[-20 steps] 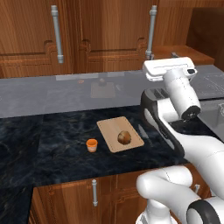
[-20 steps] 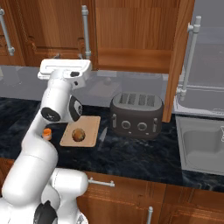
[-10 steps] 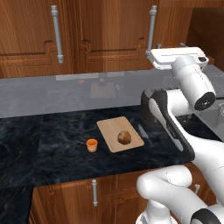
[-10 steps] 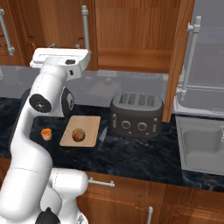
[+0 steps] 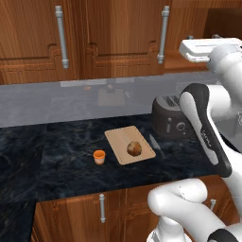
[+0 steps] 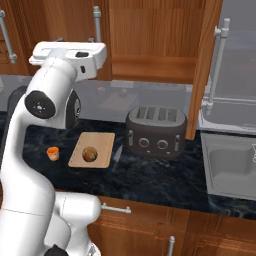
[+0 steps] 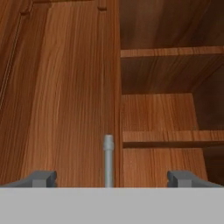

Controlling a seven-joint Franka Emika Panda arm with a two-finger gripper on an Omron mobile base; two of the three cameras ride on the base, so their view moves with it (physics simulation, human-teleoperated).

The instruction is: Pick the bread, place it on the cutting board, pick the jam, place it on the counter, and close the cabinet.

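Raised since the earlier frame, the gripper (image 7: pixel 109 178) faces the cabinet (image 7: pixel 70 87), fingers spread wide, holding nothing. One bread (image 5: pixel 134 148) lies on one cutting board (image 5: pixel 118 140); one jam (image 5: pixel 99 157) stands beside it on the counter (image 5: pixel 56 156).

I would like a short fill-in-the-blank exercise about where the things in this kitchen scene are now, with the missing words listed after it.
1. The bread lies on the ____.
2. The jam stands on the counter, beside the cutting board on the side away from the ____.
3. The cabinet has one door that stands ____.
4. In the hand view, the jaws of the gripper are ____, with a grey bar handle between them.

Missing words: cutting board; toaster; open; open
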